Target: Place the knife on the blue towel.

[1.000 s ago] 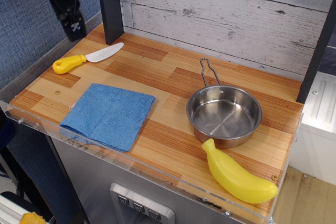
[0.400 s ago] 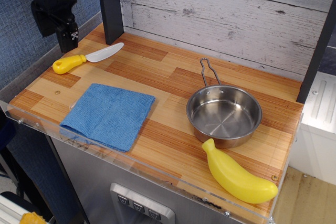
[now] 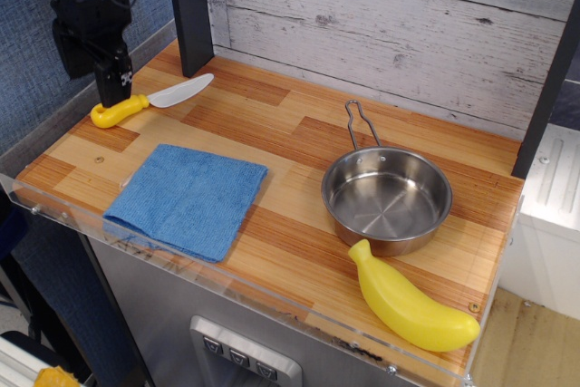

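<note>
Moved: hand (image 3: 114,90) dropped from above to just over knife (image 3: 149,101) handle, lined up to grab; opening can't tell, holds 0. Knife flat on tabletop (image 3: 299,147), far-left, clear of blue towel (image 3: 188,198).

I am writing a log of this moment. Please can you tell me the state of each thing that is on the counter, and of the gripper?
knife: flat on the counter, not held
blue towel: folded flat, nothing on it
steel pan: upright, empty
banana: on its side, by the pan
gripper: just above the knife handle, jaws unclear
</note>
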`<state>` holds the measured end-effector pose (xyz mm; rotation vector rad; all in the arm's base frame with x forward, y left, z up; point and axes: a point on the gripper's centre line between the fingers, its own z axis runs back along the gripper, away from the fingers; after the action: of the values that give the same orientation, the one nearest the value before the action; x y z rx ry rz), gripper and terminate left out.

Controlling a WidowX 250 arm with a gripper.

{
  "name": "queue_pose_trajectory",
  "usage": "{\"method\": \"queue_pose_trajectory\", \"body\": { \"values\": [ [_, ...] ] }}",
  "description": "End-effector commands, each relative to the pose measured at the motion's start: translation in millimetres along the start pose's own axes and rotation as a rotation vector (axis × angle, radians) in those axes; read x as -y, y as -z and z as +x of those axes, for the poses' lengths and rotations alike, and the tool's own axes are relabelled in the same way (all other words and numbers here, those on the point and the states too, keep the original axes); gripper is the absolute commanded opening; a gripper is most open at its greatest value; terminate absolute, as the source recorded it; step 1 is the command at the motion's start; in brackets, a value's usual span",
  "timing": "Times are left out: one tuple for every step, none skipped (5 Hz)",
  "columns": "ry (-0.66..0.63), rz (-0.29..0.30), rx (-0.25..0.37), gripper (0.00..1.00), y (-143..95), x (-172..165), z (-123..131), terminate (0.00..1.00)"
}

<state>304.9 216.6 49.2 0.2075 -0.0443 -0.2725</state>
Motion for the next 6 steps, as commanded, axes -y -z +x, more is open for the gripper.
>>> {"method": "queue_pose_trajectory", "body": {
  "values": [
    [0.032, 0.032, -0.011, 1.0, 2, 2, -9, 0.0],
    [0.022, 0.027, -0.019, 1.0, 7, 2, -4, 0.0],
    [0.013, 0.023, -0.032, 1.0, 14, 0, 2, 0.0],
    [0.01, 0.018, -0.044, 1.0, 20, -2, 7, 0.0],
    [0.007, 0.027, -0.044, 0.0, 23, -4, 9, 0.0],
    [0.006, 0.033, -0.044, 0.0, 24, -6, 8, 0.0]
  ]
}}
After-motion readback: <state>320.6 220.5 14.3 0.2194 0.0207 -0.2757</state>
